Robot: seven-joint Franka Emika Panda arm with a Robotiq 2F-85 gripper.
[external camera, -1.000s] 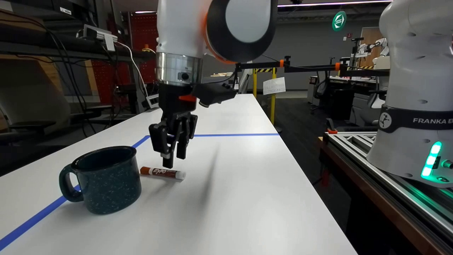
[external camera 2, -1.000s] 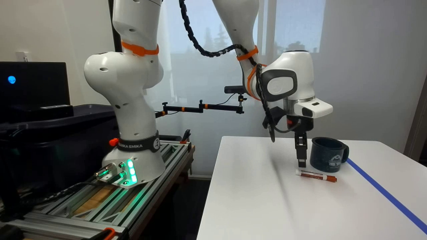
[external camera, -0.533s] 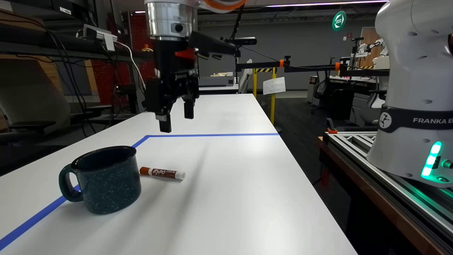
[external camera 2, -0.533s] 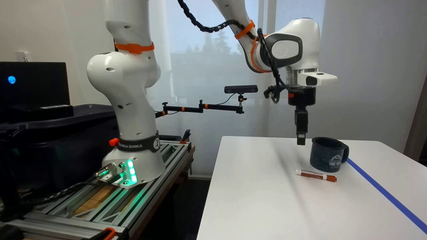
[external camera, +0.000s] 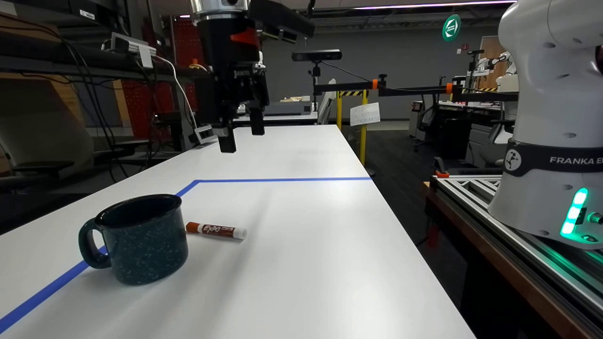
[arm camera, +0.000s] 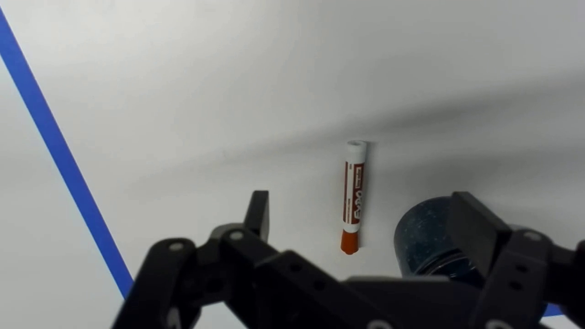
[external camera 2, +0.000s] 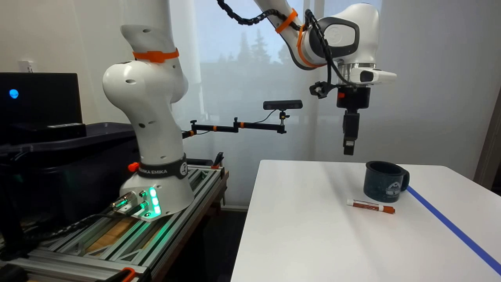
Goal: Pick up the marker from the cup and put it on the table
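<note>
Open air lies between the hanging gripper (external camera: 242, 136) and the marker (arm camera: 354, 194) lying on the white table (external camera 2: 289, 219). A dark teal mug (external camera: 148, 245) stands just beside the marker, leaving a narrow gap; the marker's other side is open table.

In an exterior view, a pale window (external camera 2: 250, 43) is at twelve o'clock, faint trees (external camera 2: 259, 53) showing through. A cream wall (external camera 2: 47, 43) stands at ten, a grey-white wall (external camera 2: 438, 129) at three, and a black tub (external camera 2: 66, 176) between eight and nine. In an exterior view, a red pegboard (external camera: 183, 47) is between ten and eleven o'clock, a chair (external camera: 42, 122) at nine. A grey wall (external camera: 386, 56) fills one o'clock under a violet-white light strip (external camera: 435, 5); a green sign (external camera: 451, 27) hangs between one and two, yellow posts (external camera: 363, 141) stand at two, and dark floor (external camera: 400, 179) lies at three.
</note>
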